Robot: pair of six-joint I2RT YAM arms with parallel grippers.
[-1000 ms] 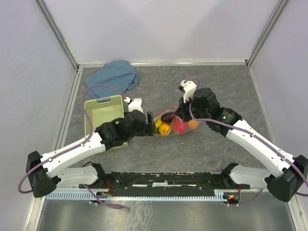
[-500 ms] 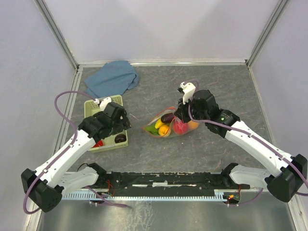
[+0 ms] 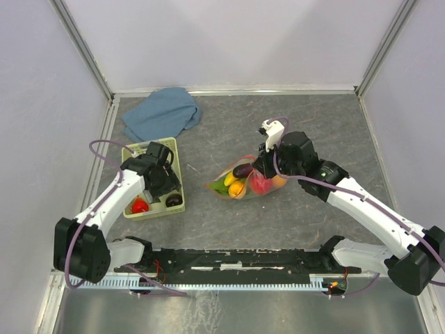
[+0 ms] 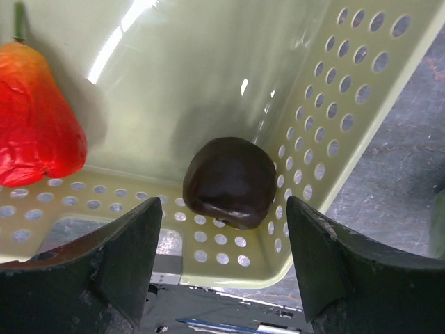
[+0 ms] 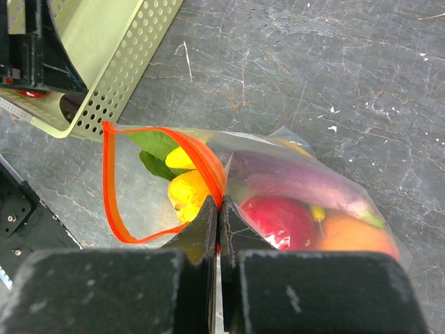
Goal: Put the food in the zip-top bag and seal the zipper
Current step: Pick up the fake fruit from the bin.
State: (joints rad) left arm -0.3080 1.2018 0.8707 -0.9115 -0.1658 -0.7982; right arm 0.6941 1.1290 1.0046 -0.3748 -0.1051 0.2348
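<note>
left end effector (image 4: 224,209): fingers are sitting wide apart, gripping nothing, and it's hanging right over the near corner of the basket (image 4: 334,104)

dark purple fruit (image 4: 229,182): it's sitting smack between the two fingers, just past their tips, tucked near the basket's holey wall; can't tell if anything's touching it

red fruit (image 4: 35,118): it's lying off to that end effector's left, inside the same basket

right end effector (image 5: 217,212): fingers are pressing tight together, pinching the zipper (image 5: 108,181) at the bag's mouth

zip-top bag (image 5: 292,174): it's lying on the counter (image 3: 278,209) directly under and ahead of the right end effector, with the mouth gaping open on its left side in the wrist view

zipper, again: the orange strip is looping around the open mouth, so it's not sealed

food in the bag: a yellow piece (image 5: 186,191) and green leaf (image 5: 156,142) are sitting just left of the pinch, while a purple piece (image 5: 292,177), red piece (image 5: 281,219) and orange piece (image 5: 348,236) are crowding in on the right

blue cloth (image 3: 161,115): it's bunching up well beyond the left end effector, past the basket's far end
</note>
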